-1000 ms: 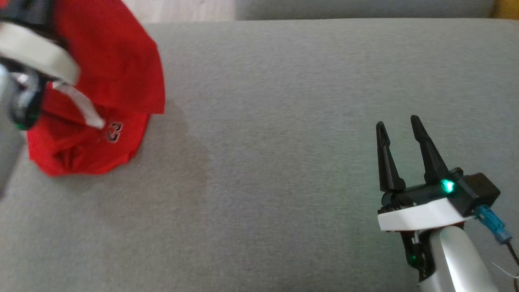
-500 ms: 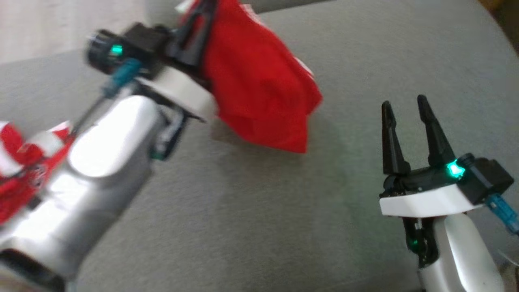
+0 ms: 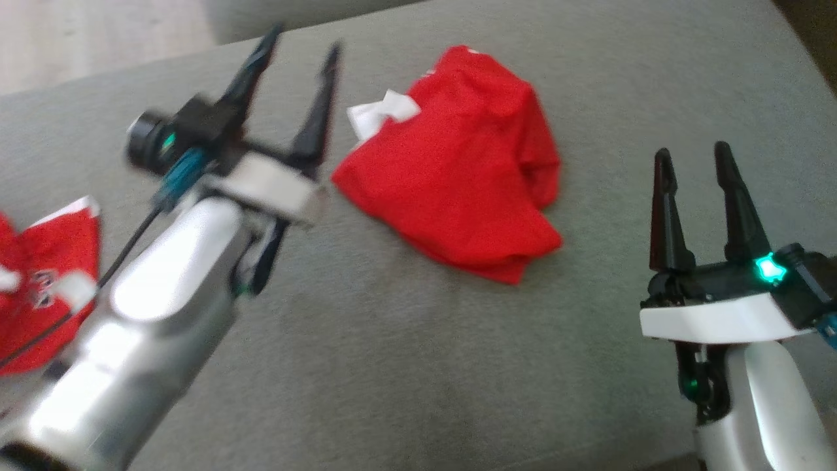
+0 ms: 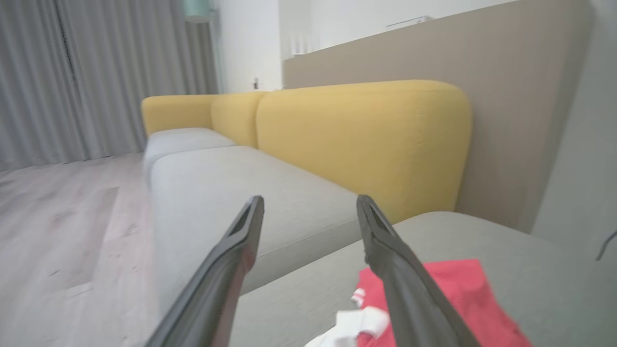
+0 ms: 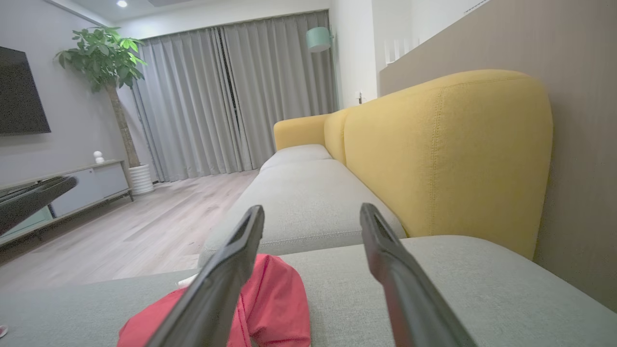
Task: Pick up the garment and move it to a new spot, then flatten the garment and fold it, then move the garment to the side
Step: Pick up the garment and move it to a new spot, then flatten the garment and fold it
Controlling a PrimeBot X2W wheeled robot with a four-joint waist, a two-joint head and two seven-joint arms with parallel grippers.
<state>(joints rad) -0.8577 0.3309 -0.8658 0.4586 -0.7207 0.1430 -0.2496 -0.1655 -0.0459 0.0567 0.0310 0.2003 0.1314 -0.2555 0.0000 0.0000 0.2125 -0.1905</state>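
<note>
Head view showed the garment crumpled at upper centre, likely soft, light and limp, best pinched at its near edge, with left gripper and right gripper both spread empty.

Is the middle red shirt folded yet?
No: the shirt lies in a rumpled heap on the sofa, edges uneven.
</note>
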